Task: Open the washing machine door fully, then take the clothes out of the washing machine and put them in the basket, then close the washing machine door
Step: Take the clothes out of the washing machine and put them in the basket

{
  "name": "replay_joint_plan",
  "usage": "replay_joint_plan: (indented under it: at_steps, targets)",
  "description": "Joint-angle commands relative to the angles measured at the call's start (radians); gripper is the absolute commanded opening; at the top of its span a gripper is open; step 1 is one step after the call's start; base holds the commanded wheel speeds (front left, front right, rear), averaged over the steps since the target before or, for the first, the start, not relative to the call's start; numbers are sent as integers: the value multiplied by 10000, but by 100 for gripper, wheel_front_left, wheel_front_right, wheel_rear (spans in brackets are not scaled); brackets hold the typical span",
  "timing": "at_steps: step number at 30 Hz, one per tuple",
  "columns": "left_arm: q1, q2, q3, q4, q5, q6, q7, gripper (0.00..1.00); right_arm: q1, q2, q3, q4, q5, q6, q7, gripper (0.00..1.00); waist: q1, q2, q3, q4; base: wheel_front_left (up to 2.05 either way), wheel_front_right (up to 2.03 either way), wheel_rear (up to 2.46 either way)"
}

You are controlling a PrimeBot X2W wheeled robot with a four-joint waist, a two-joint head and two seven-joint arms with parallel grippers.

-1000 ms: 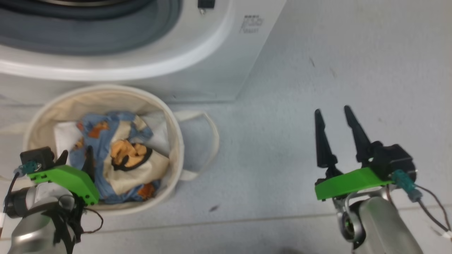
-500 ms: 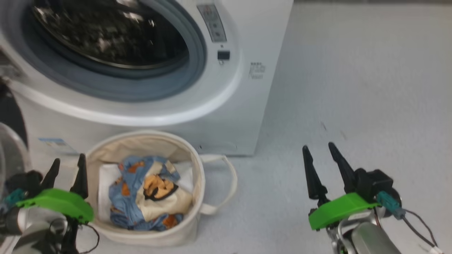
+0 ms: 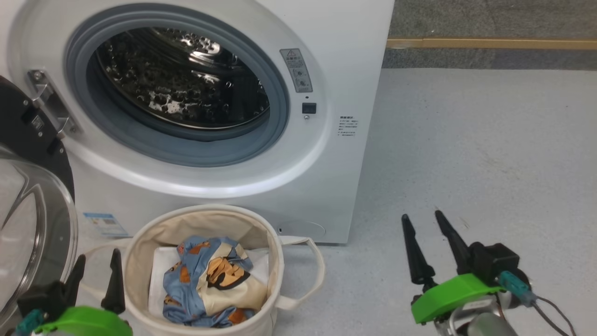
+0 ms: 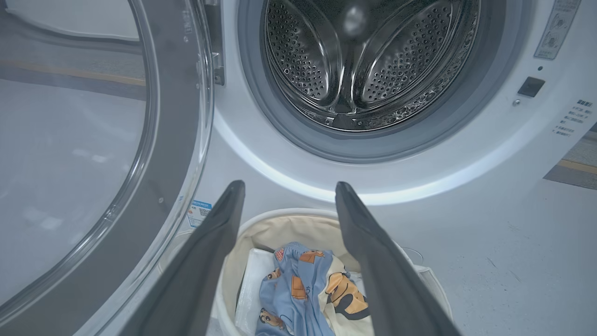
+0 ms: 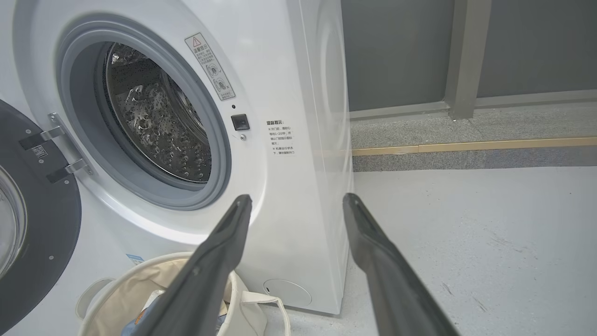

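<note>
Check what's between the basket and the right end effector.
Head view: bare floor from the basket to the right end effector; only the basket's loop handle juts that way.

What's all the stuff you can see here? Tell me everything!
washing machine: one, white, straight ahead
washing machine door: one, black rim, clear glass, open at left
drum: one, shiny steel, inside the machine
basket: one, cream, on floor before the machine
clothes: one bundle, blue with orange bears, in the basket
folded sheet: one, white, under the clothes
sticker: one, blue, low on machine front
floor: one, pale grey, all around
left end effector: one, dark fingers, open, left of basket
right end effector: one, dark fingers, open, above bare floor, right
</note>
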Motion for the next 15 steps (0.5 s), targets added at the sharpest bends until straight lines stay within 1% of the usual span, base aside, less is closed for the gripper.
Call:
replay_joint_plan:
  at_steps: [1,7,15]
  targets:
    - [-2,285,486,-766,179,118,-121,100,-103,-122,27,-380,-75,8,-124,100,1,-1,-56,-42,0,0,0]
    - [816,243,546,-1843,283,274,-122,100,-2,-144,-243,-406,-184,8,-124,100,1,-1,-149,-143,0,0,0]
    - [1383,248,620,-2561,131,444,52,100,-92,-140,-211,-371,-196,8,-124,100,1,-1,-176,-217,0,0,0]
